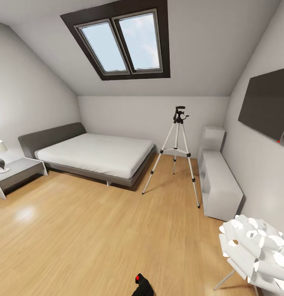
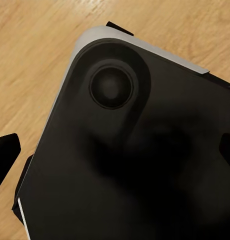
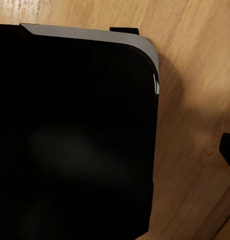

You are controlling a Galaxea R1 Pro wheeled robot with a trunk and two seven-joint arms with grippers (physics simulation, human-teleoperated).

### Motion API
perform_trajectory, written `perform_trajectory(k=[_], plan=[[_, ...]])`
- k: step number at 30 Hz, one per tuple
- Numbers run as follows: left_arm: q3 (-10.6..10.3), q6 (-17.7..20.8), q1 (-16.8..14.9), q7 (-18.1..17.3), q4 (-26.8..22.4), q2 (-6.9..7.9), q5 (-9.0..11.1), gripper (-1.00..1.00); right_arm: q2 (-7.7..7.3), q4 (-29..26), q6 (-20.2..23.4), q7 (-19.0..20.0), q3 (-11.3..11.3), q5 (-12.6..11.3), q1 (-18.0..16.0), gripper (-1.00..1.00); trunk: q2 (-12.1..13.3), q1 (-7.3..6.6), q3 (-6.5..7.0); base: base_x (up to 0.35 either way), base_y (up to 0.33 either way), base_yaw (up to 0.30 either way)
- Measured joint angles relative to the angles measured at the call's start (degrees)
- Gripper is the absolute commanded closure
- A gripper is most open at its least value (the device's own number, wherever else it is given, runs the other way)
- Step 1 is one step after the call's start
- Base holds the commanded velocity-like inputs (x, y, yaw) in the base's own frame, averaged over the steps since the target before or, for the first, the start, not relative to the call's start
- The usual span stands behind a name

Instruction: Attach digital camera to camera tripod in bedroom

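Standing on the wood floor [image 1: 96,230] in head view, the camera tripod [image 1: 177,153] is sitting between the bed [image 1: 96,154] & white cabinet [image 1: 218,181]; digital camera [image 1: 142,285] is peeking in at bottom edge. Both wrist views are facing the robot's dark base [image 2: 135,160] over floor; grip state can't tell.

Floor [image 1: 96,230] light honey wood. Bed [image 1: 96,154] grey frame, white mattress. Camera tripod [image 1: 177,154] silver-white legs, black head. Digital camera [image 1: 142,285] below me black, red dot.
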Motion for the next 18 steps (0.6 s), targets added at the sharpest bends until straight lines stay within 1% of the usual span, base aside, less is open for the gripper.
perform_trajectory(k=[14,18], plan=[[-0.01,-0.06,0.00,0.00,0.00,-0.04,0.00,-1.00,0.01,0.00,0.02,-0.01,0.00,0.00,0.00,-1.00,0.00,0.00,0.00,0.000,0.000,0.000],[-0.31,-0.16,0.01,-0.29,-0.05,0.00,-0.19,-1.00,0.07,0.00,0.00,-0.03,0.00,0.00,0.00,-1.00,0.00,-0.01,0.00,0.123,-0.120,0.000]])
